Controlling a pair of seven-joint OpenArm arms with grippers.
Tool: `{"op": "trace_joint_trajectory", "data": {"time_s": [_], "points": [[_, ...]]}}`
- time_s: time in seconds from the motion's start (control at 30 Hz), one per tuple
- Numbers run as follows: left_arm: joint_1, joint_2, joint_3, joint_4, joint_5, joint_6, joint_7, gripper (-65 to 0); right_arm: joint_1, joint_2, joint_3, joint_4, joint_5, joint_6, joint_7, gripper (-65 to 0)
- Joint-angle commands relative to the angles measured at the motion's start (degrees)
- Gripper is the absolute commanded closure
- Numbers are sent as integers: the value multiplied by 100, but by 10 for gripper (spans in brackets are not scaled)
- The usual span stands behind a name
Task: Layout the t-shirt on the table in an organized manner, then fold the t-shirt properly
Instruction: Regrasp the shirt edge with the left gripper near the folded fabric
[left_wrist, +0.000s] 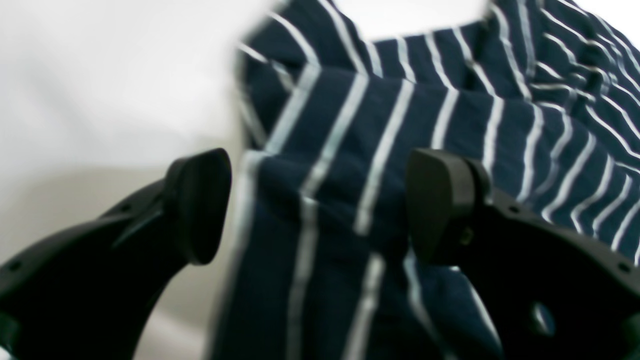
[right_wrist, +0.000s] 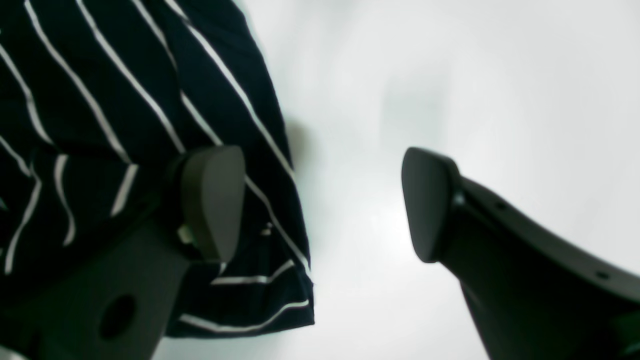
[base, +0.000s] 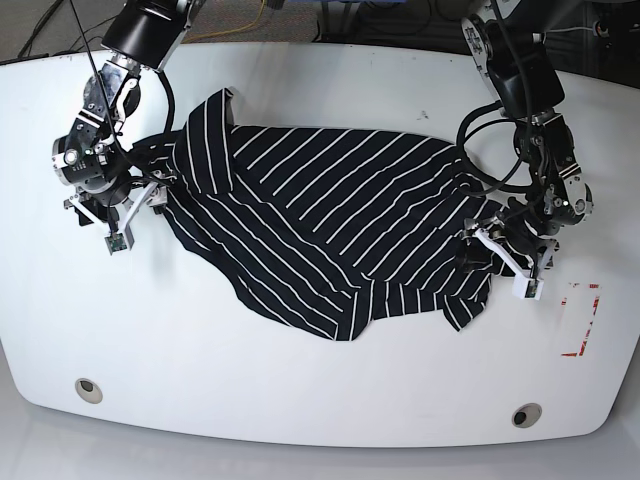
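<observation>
The t-shirt (base: 320, 220), dark with thin white stripes, lies crumpled and partly spread across the middle of the white table (base: 300, 380). My left gripper (left_wrist: 320, 205) is open low over the t-shirt (left_wrist: 350, 150); a striped fold lies between its fingers, which are not closed on it. In the base view this left gripper (base: 495, 262) is at the shirt's right end. My right gripper (right_wrist: 322, 205) is open at the shirt's other end (base: 135, 215). One finger (right_wrist: 215, 200) is over the t-shirt's (right_wrist: 100, 75) edge, the other (right_wrist: 430, 205) over bare table.
Two round grommets (base: 87, 390) (base: 527, 415) sit near the table's front edge. A red-marked rectangle (base: 585, 320) lies at the front right, close to the left arm. Cables and gear hang beyond the far edge.
</observation>
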Motion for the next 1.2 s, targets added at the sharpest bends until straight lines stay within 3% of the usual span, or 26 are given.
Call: {"op": "trace_joint_trajectory", "data": {"time_s": [0.0,0.57,1.03,1.17], "points": [[-125,-61,94,100,-228,-37,-120,-511,103,60,16,104,30,-10,94,-472],[-28,-61,182,117,-518,-55,-120,-492,77,60,16,113,30,-10,94,-472],[-169,-61,173,126,-518,-73,-138,-39,77,51,16,104,30,-10,94,-472],[-186,-61,164,126,-518,-73,-147,-23,77,51,16,104,30,-10,94,-472]]}}
